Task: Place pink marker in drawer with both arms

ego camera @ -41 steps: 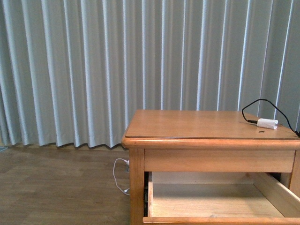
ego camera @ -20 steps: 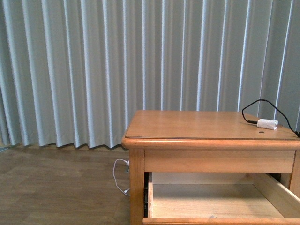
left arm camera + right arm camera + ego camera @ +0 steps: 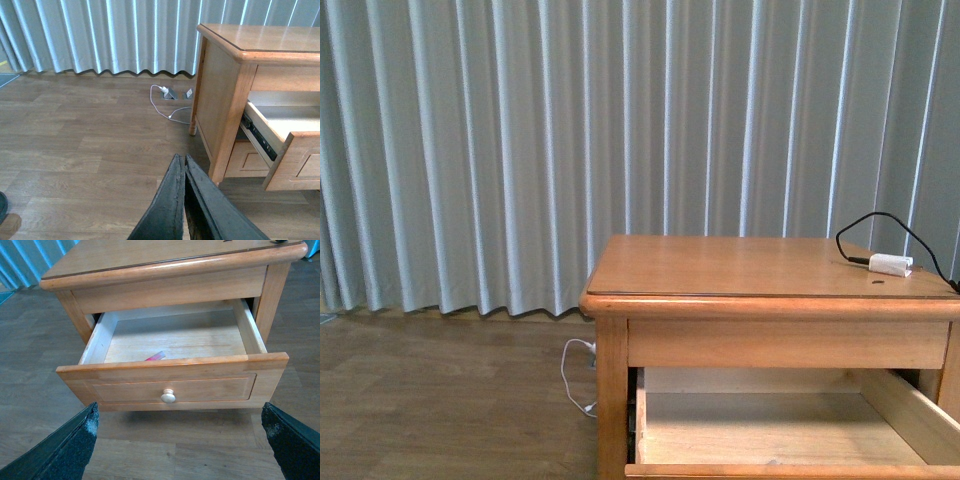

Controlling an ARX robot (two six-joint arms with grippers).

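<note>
Our black right gripper [image 3: 179,410] is hanging spread wide before the open honey-coloured wooden drawer [image 3: 215,385], the stubby pink marker [image 3: 155,356] lying inside near its front; we are holding our black left gripper [image 3: 184,200] pressed together.

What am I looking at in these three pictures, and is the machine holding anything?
This is a robot with two arms, each ending in a two-fingered gripper. The front view comes from a camera on its body: it shows a wooden bedside table before a curtain, with a white plug on a black cable lying on top. The other two cameras sit on the wrists. The left gripper is shut and empty, above the floor beside the table. The right gripper is wide open, facing the pulled-out drawer, where the pink marker lies inside. Nothing is held.
</note>
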